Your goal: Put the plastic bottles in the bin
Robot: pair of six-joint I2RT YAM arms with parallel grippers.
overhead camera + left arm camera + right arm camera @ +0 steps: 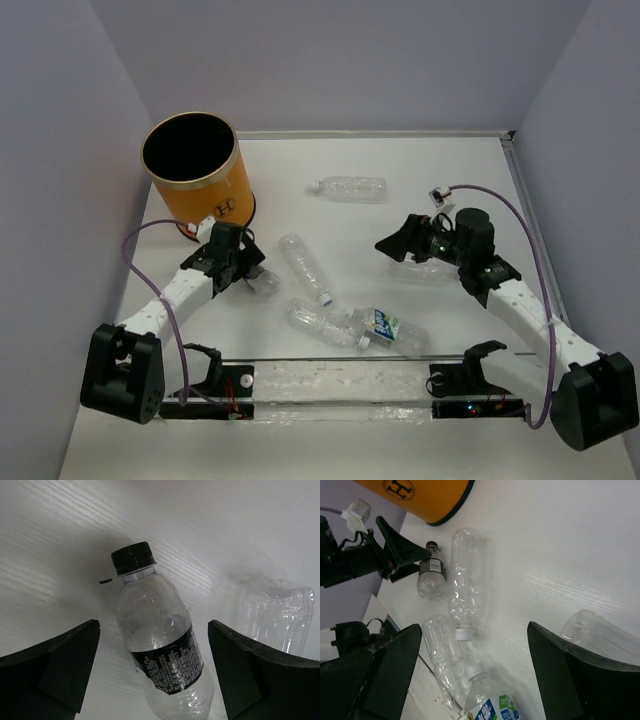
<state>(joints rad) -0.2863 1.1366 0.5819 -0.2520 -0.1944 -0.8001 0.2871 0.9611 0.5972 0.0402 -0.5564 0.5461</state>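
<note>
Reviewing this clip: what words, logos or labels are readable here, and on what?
"H": black logo on the wall of the orange bin.
Too small to read: white print on the black label of the black-capped bottle.
Blurred, unreadable: print on the blue-green labelled bottle.

Bin [205,200] far left; lone bottle [348,187] right of it; other bottles [305,268] nearer, centre

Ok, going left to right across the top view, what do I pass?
bin → middle bottle → labelled bottle → right arm's base
</note>
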